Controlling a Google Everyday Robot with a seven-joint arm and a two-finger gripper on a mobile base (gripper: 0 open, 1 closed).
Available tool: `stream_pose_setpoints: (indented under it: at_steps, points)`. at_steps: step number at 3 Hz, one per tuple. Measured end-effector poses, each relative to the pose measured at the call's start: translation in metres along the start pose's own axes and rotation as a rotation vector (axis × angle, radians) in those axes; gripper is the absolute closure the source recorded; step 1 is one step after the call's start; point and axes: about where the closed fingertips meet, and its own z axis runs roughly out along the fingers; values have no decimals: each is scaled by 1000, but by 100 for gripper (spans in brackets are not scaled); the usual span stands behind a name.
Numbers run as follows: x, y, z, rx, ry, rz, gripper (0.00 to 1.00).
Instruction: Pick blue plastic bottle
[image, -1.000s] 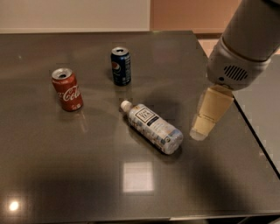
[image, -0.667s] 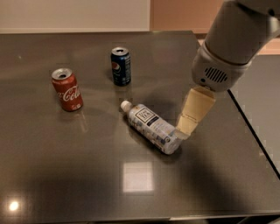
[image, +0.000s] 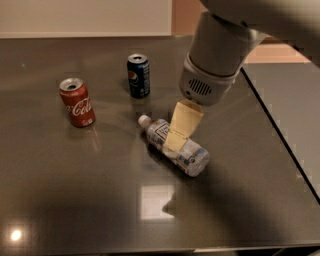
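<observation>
The blue plastic bottle (image: 192, 156) is clear with a small white cap and a white and pale-blue label. It lies on its side near the middle of the dark table (image: 100, 210), cap pointing to the far left. My gripper (image: 176, 142) hangs from the big grey wrist (image: 210, 65) and is directly over the bottle's middle, covering part of the label. I cannot tell if its tip touches the bottle or how far above it it is.
A red Coca-Cola can (image: 77, 102) stands upright at the left. A dark blue Pepsi can (image: 138, 75) stands upright behind the bottle. The table's right edge (image: 280, 135) runs diagonally, with a second grey surface (image: 295, 95) beyond it.
The arm has swung left, from beside the bottle's base to over its middle. The bottle and both cans have not moved.
</observation>
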Motion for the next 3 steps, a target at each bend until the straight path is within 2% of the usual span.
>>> stream_pose_setpoints:
  at_steps: [1, 2, 3]
  points:
    - [-23, 11, 16, -8, 28, -14, 0]
    - [-35, 15, 35, -13, 60, -13, 0]
    - [-36, 13, 52, -1, 81, -7, 0]
